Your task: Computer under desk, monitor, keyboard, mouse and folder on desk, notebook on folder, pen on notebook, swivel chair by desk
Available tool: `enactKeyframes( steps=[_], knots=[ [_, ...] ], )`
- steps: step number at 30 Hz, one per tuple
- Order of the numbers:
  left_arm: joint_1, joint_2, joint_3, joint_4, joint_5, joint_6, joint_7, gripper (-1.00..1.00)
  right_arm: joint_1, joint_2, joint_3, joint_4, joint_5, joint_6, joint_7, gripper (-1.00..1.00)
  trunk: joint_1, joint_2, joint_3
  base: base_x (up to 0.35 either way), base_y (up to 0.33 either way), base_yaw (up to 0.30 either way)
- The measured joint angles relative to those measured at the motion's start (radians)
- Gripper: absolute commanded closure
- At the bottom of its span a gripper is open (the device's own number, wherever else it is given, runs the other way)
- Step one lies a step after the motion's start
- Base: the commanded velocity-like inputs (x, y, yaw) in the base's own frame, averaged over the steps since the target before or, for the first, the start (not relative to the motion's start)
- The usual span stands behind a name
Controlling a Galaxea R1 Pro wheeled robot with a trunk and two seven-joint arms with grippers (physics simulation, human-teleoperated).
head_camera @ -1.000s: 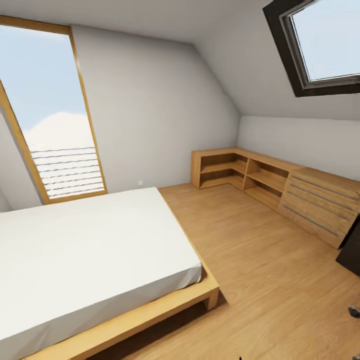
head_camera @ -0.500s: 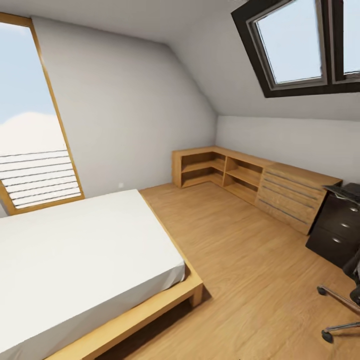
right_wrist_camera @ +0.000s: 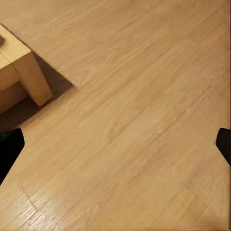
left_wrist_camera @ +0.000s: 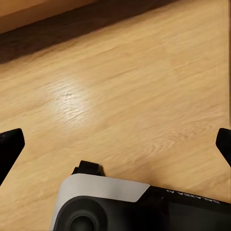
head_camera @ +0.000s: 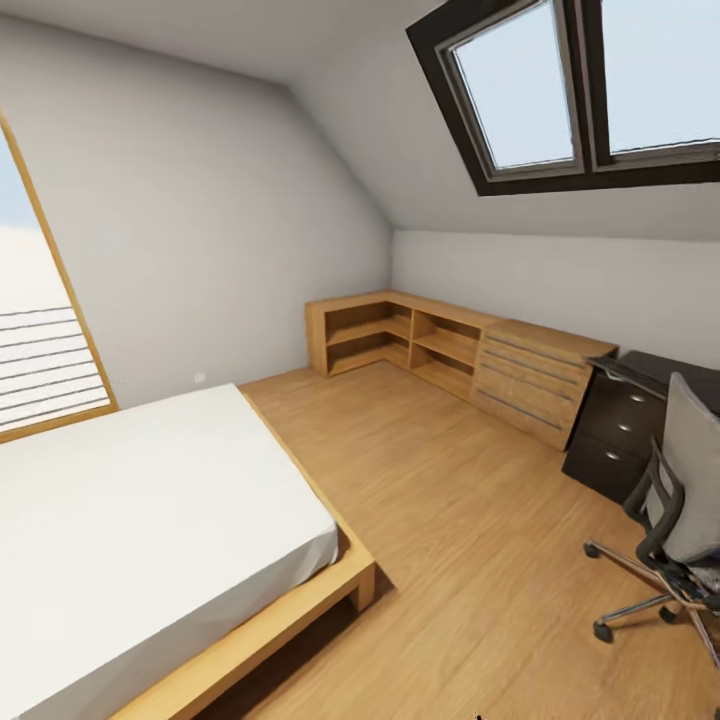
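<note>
Left gripper [left_wrist_camera: 115, 144]: black finger tips [left_wrist_camera: 9, 147] at frame edges. Below them rounded body, light grey shell, black panel with faint lettering. Right gripper [right_wrist_camera: 115, 144]: black finger tips [right_wrist_camera: 9, 144].

Open wood floor [head_camera: 470, 520] between bed [head_camera: 150, 530] and swivel chair [head_camera: 670, 520]

A wooden floor [head_camera: 470, 520] is carrying a bed [head_camera: 150, 530], corner shelves [head_camera: 400, 340], a dark desk [head_camera: 640, 420] (drawers facing out) and a swivel chair [head_camera: 675, 520].
</note>
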Motion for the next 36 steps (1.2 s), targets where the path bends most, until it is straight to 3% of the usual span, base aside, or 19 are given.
enactKeyframes(
  steps=[25, 36],
  knots=[
    [0.0, -0.001, 0.0, 0.0, -0.001, 0.0, -0.001, -1.0, -0.005, -0.017, 0.0, 0.0, 0.003, -0.014, 0.005, -1.0, 0.0, 0.0, 0.0, 0.003, 0.003, -0.249],
    [0.0, -0.002, 0.0, 0.0, -0.001, 0.0, -0.001, -1.0, -0.005, -0.021, 0.001, -0.001, 0.002, -0.013, 0.005, -1.0, 0.0, 0.0, 0.0, 0.25, 0.223, -0.261]
  ],
)
